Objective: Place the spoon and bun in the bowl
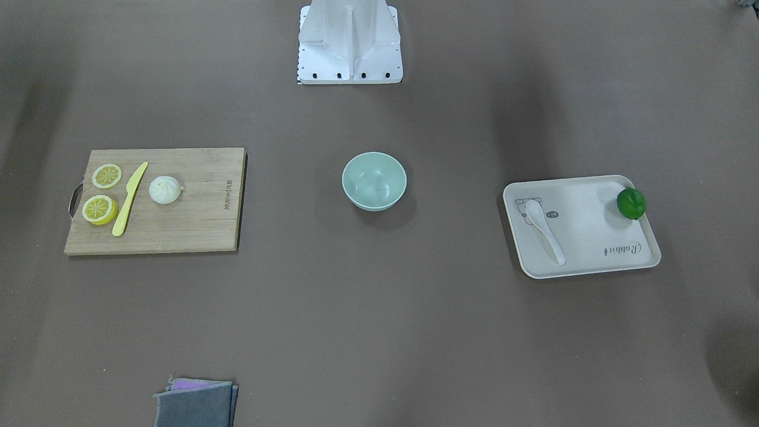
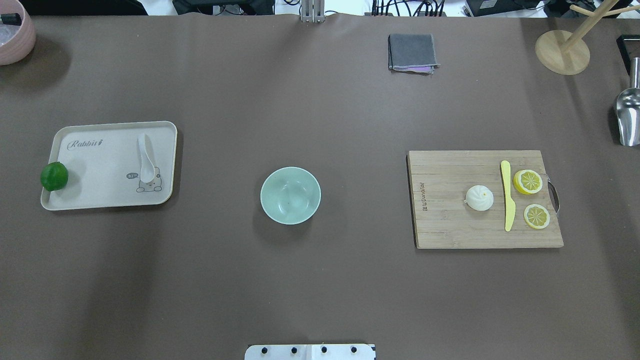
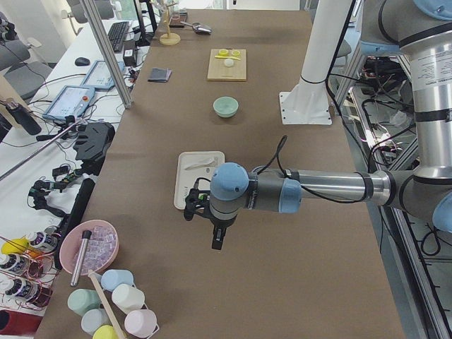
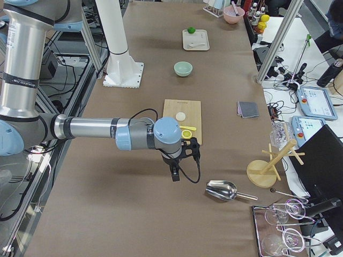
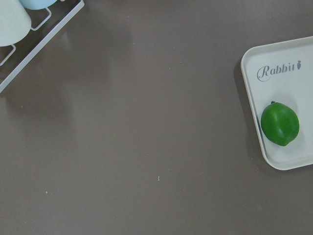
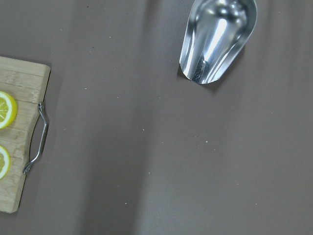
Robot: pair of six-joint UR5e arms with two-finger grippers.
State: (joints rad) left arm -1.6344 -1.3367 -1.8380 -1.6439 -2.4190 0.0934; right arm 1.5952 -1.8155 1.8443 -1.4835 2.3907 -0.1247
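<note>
The white spoon (image 2: 145, 159) lies on the cream tray (image 2: 100, 150) on the table's left. The white pleated bun (image 2: 479, 197) sits on the wooden cutting board (image 2: 450, 225) on the right. The mint-green bowl (image 2: 290, 195) stands empty in the middle. My left gripper (image 3: 217, 244) shows only in the exterior left view, above bare table beyond the tray's lime end; I cannot tell if it is open. My right gripper (image 4: 174, 175) shows only in the exterior right view, above bare table past the board's handle end; I cannot tell its state.
A green lime (image 2: 54, 176) sits on the tray's outer edge. A yellow knife (image 2: 508, 195) and two lemon slices (image 2: 528, 181) lie on the board beside the bun. A metal scoop (image 2: 628, 117), a wooden stand (image 2: 562, 52), a grey cloth (image 2: 412, 52) and a pink bowl (image 2: 15, 32) are around the edges.
</note>
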